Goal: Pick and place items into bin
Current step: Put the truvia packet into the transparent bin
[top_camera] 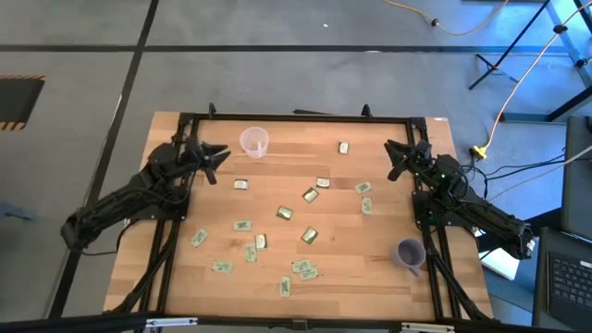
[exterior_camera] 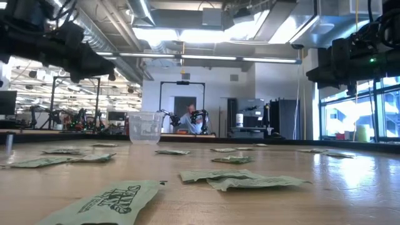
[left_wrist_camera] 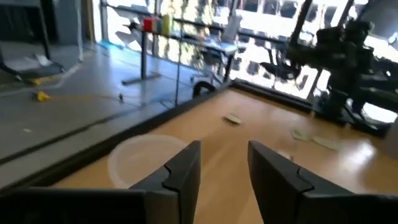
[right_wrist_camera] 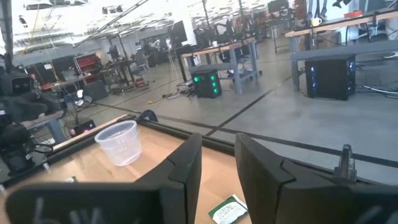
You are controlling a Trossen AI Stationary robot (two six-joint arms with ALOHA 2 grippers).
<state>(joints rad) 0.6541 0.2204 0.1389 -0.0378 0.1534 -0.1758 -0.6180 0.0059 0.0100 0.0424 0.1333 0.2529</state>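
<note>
We see the clear cup (top_camera: 254,141) upright near the counter's (top_camera: 388,277) far edge, just beside the left end effector (top_camera: 219,155), whose fingers stand apart. The packets (top_camera: 283,213) lie scattered mid-counter. The right end effector (top_camera: 396,157), fingers also apart, hovers well apart from the cup.

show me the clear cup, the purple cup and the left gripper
clear cup (top_camera: 254,141), high view, on its open rim
purple cup (top_camera: 410,253), high view, on its wall
left gripper (top_camera: 220,154), high view, between the fingertips, beside the clear cup
</note>
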